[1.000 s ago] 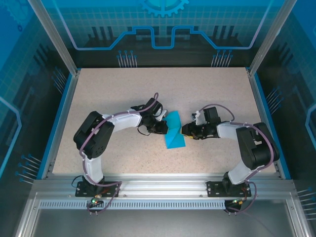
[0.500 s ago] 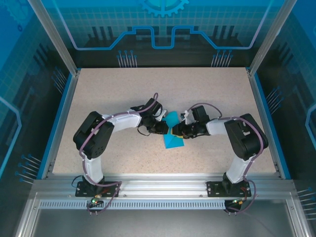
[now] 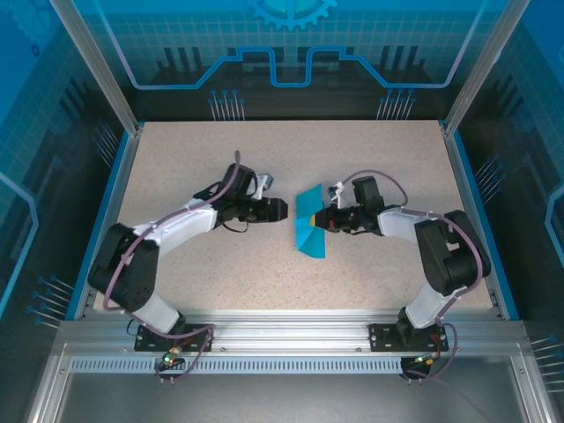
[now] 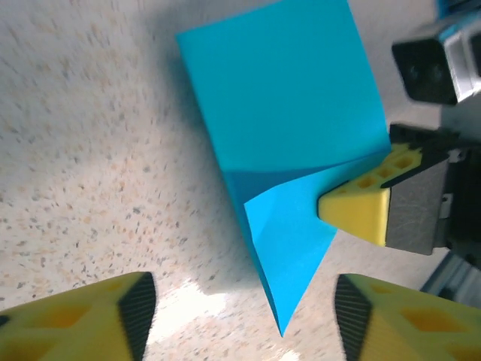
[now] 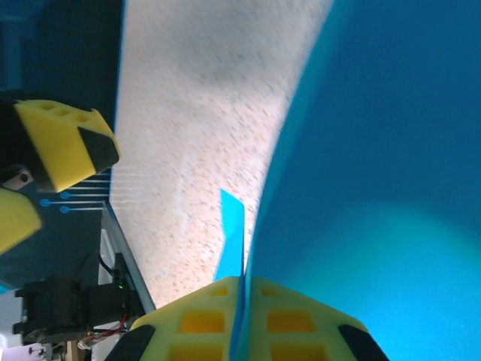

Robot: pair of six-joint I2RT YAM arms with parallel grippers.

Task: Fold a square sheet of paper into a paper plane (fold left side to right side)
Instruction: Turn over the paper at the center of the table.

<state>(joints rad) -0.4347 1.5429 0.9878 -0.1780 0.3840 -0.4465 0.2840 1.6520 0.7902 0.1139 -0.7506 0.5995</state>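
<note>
Speckled table (image 3: 176,159), mid-field: square sheet of paper (image 3: 308,233) partly folded. Right gripper (image 3: 330,222) pinches its right edge; left gripper (image 3: 282,209) spread, just left, apart. I want corners, seemingly offset, aligned before creasing.

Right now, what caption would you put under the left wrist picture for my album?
Right end effector pinches the folded blue paper; left end effector hovers open.

The square sheet of paper (image 3: 310,233) is held up above the middle of the bench (image 3: 370,159). The left claw (image 3: 282,209) stands apart to its left, while the right claw (image 3: 329,222) holds its right edge.
</note>
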